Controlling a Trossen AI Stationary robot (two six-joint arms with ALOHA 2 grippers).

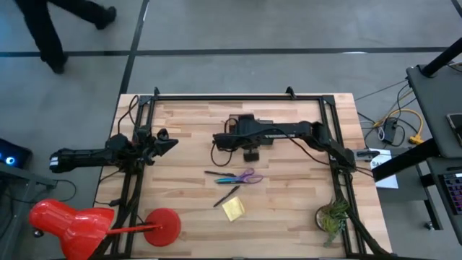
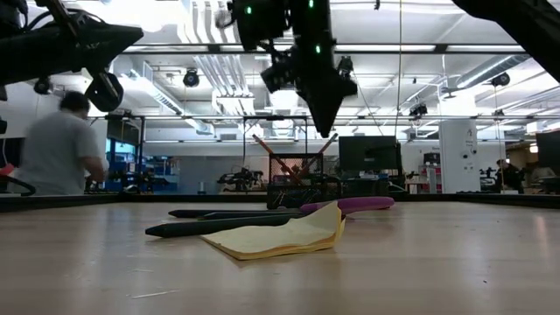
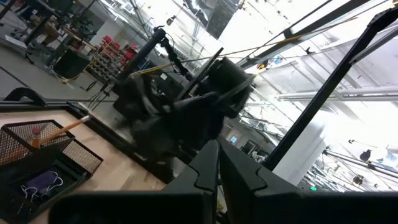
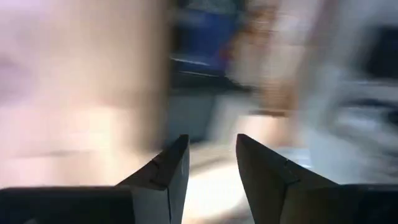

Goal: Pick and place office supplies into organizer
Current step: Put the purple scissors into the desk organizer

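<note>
The black mesh organizer (image 1: 242,119) stands near the table's far middle, partly under the right arm; in the left wrist view the organizer (image 3: 37,152) holds an orange pencil and a clip. Purple-handled scissors (image 1: 249,175) and two black pens (image 1: 226,196) lie on the table nearer the front. The yellow sticky pad (image 1: 233,209) lies nearest, its top sheets curled up (image 2: 289,234). My right gripper (image 2: 324,118) hangs open above the table, just near of the organizer, pointing down. My left gripper (image 1: 172,142) is shut, raised over the table's left side.
A small green plant (image 1: 332,217) stands at the near right corner. A red lamp (image 1: 72,220) sits on the table's near left corner. Black frame rails (image 1: 238,97) run along the table's far and side edges. A person (image 2: 57,153) shows in the room beyond.
</note>
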